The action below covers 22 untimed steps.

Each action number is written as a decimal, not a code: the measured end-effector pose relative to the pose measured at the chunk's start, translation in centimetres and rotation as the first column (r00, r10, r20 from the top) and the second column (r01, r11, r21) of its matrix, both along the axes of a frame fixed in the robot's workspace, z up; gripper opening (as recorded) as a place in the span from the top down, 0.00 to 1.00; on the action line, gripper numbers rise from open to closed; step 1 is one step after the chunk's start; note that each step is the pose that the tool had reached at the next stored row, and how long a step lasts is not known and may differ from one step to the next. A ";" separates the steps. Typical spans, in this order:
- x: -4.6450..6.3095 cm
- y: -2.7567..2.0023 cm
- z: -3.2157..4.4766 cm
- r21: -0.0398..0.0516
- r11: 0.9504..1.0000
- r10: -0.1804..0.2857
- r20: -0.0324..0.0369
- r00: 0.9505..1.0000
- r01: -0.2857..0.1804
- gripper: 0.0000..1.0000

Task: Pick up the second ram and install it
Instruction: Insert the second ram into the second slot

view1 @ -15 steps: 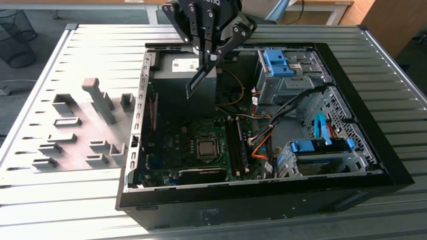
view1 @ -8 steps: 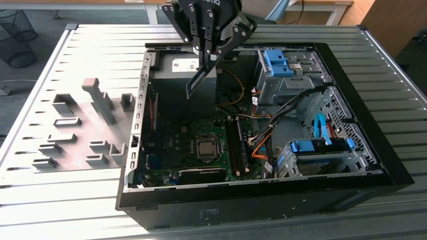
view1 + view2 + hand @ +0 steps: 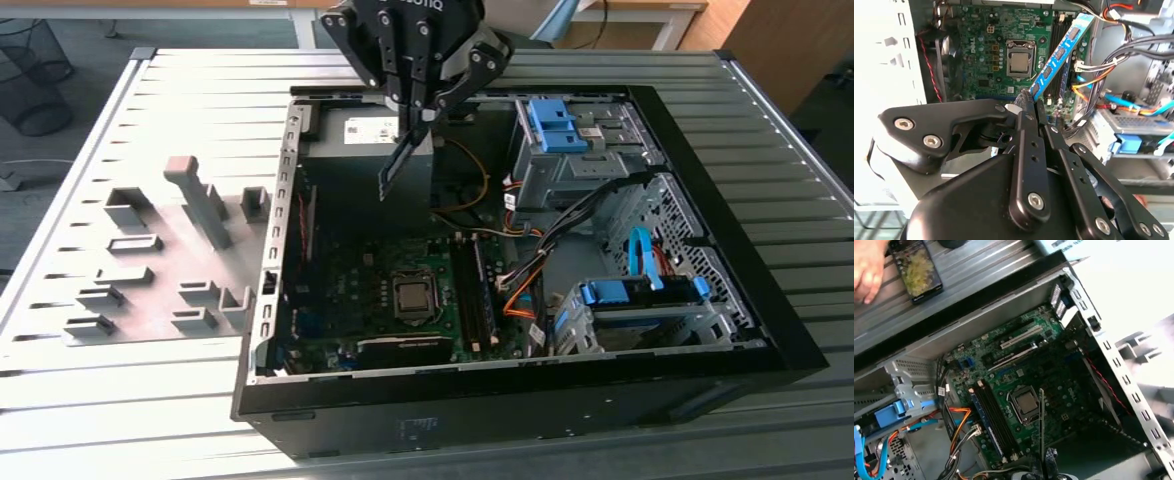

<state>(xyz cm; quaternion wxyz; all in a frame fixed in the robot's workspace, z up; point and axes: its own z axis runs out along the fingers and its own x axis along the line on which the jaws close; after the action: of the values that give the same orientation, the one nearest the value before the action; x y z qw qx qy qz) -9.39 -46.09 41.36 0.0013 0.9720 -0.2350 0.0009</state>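
The second ram point(image 3: 400, 160) hangs on end above the open computer case point(image 3: 747, 330), over the back part of the motherboard point(image 3: 354, 290). My gripper point(image 3: 416, 118) is shut on its upper end. In the second wrist view the ram point(image 3: 1061, 52) shows as a blue stick with black chips, running out from my fingertips point(image 3: 1026, 102) across the black memory slots point(image 3: 1054, 82). The first wrist view gives it edge-on as a thin dark strip point(image 3: 1041, 425) beside the processor socket point(image 3: 1025, 402), with the slots point(image 3: 994, 420) off to one side. The ram is in the air, above the slots point(image 3: 470, 295).
A grey fixture plate with upright posts point(image 3: 160, 270) lies at the exterior view's left of the case. Drive cages with blue latches point(image 3: 641, 300) and orange and black cables point(image 3: 527, 285) crowd the case's other side. A person's hand point(image 3: 869, 270) rests by a phone point(image 3: 916, 267) on the table.
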 end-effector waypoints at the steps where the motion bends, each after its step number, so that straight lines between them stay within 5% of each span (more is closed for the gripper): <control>1: 0.0 0.00 -0.02 0.000 1.000 0.018 0.000 1.000 -0.018 0.86; 5: 0.0 0.00 -0.10 0.000 0.996 0.091 0.000 0.996 -0.091 0.86; 9: 0.0 0.00 -0.19 0.000 0.987 0.163 0.000 0.987 -0.163 0.86; 14: 0.0 0.00 -0.37 0.000 0.968 0.250 0.002 0.968 -0.250 0.86; 19: 0.0 0.00 -0.60 -0.001 0.943 0.332 0.005 0.943 -0.332 0.86; 22: 0.0 -0.17 -0.68 -0.001 0.942 0.337 0.005 0.942 -0.337 0.86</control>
<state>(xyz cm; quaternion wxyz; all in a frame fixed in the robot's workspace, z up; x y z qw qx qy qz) -9.40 -46.26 40.68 0.0008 0.9979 -0.0654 0.0034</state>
